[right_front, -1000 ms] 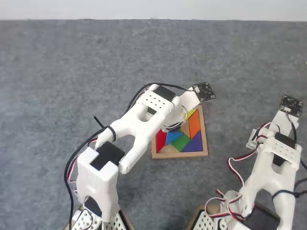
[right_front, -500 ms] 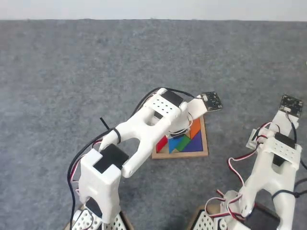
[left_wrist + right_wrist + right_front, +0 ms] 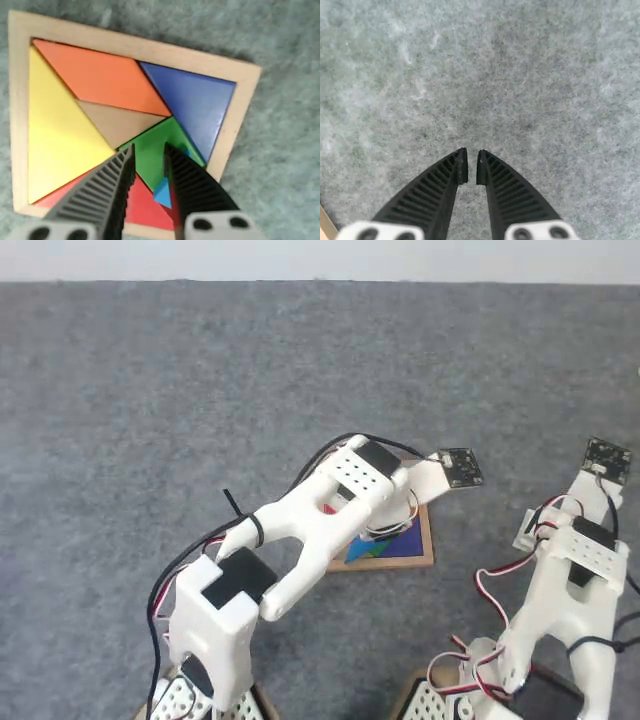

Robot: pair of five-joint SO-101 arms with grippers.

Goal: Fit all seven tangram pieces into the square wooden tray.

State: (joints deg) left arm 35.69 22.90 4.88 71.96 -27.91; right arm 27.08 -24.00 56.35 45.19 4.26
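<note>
left pincer [image 3: 149,149] narrowly open, empty, above tray [image 3: 150,54] | light-blue triangle [image 3: 162,192] under one finger | right pincer [image 3: 472,152] all but closed, empty, beside tray

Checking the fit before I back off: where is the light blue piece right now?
Left wrist view: the light blue piece lies in the wooden tray, between the green piece and the red piece, partly hidden behind the left tool.

- The left arm [image 3: 330,505] is swinging toward 4 o'clock in the high view.
- It is covering more of the wooden tray [image 3: 428,540], leaving just the blue pieces [image 3: 402,545] and slivers of green and red showing.
</note>
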